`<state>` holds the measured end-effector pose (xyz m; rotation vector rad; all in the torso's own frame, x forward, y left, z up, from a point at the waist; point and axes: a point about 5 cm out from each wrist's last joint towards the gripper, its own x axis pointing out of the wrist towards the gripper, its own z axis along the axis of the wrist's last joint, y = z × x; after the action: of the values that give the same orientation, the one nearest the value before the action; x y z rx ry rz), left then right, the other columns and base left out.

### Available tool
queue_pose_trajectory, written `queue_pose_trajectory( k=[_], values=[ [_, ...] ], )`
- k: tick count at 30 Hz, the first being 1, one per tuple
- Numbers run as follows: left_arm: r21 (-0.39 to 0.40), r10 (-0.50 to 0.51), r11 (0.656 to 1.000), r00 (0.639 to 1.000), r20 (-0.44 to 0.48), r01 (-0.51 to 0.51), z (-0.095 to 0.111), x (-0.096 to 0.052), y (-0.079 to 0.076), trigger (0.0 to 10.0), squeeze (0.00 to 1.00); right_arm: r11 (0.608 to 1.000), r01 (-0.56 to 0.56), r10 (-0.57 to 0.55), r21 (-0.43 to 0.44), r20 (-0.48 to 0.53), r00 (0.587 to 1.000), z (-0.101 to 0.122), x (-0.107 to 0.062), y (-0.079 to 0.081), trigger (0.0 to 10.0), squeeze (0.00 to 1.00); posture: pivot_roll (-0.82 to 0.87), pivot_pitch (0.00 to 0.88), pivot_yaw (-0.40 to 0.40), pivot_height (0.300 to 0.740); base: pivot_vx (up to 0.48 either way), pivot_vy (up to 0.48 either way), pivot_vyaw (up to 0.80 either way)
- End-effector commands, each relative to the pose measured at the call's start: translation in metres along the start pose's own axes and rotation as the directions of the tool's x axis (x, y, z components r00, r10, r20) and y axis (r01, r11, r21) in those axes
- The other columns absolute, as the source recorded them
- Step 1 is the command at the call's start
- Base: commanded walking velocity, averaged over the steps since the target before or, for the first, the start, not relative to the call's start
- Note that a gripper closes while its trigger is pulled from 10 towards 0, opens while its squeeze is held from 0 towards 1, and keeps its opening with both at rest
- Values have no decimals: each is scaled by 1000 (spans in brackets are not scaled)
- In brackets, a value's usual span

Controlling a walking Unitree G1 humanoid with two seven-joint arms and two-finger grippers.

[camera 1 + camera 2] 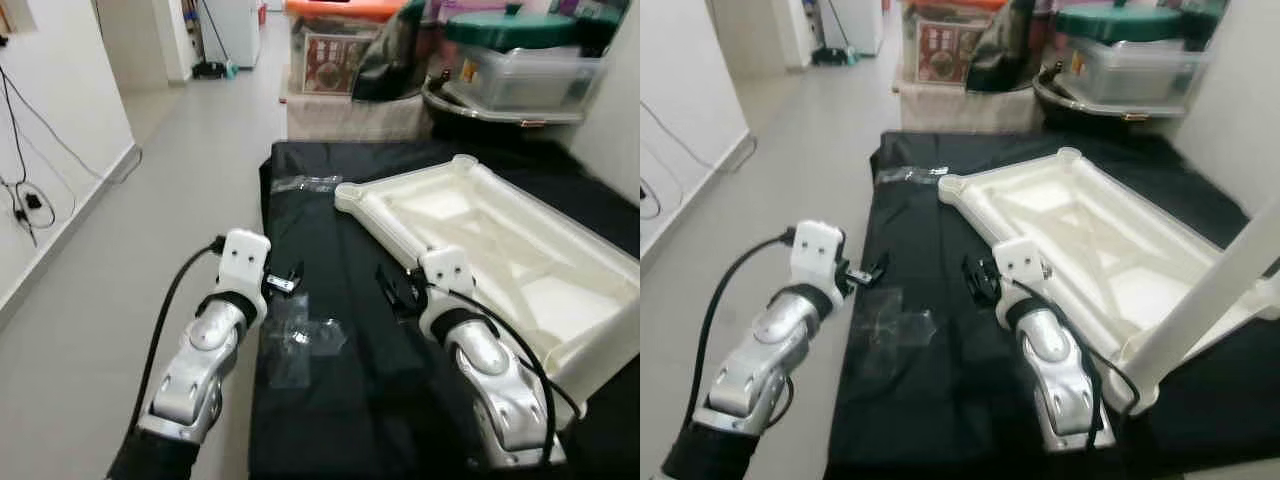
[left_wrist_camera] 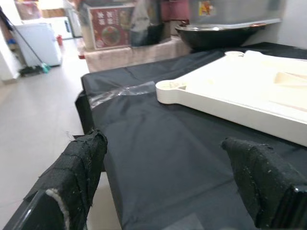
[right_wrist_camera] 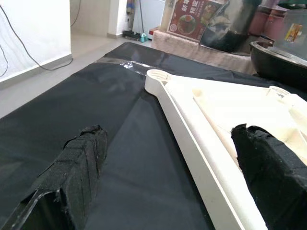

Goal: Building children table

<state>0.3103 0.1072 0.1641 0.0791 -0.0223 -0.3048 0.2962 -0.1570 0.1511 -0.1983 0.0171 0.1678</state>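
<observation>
Tabletop lies upside down on your black sheet; both grippers hover released, and your right-eye view adds a white leg.

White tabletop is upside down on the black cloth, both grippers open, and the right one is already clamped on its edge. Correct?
Not quite. The right gripper is open but holds nothing: the right wrist view shows its fingers spread above the black cloth, beside the white tabletop. The left gripper is open too.
</observation>
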Motion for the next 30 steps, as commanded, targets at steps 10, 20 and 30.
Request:
queue_pose_trajectory(
  k=[10, 20, 30],
  values=[
    [-7, 50, 999, 999, 11, -50, -10, -1, 6, 10000, 0, 1000, 3, -3, 21, -24, 1000, -4, 5, 6, 10000, 0, 64, 0, -44, 740, 0, 0, 0],
    [6, 79, 997, 997, 10, -79, -14, -3, 13, 10000, 0, 999, -39, 41, 25, -50, 998, -7, 15, 8, 10000, 0, 83, 0, -48, 740, 0, 0, 0],
    [14, 99, 995, 995, 15, -99, -15, -3, 18, 10000, 0, 996, -90, 89, 0, -121, 989, -11, 47, -1, 10000, 0, 106, 0, -68, 740, 0, 0, 0]
  ],
)
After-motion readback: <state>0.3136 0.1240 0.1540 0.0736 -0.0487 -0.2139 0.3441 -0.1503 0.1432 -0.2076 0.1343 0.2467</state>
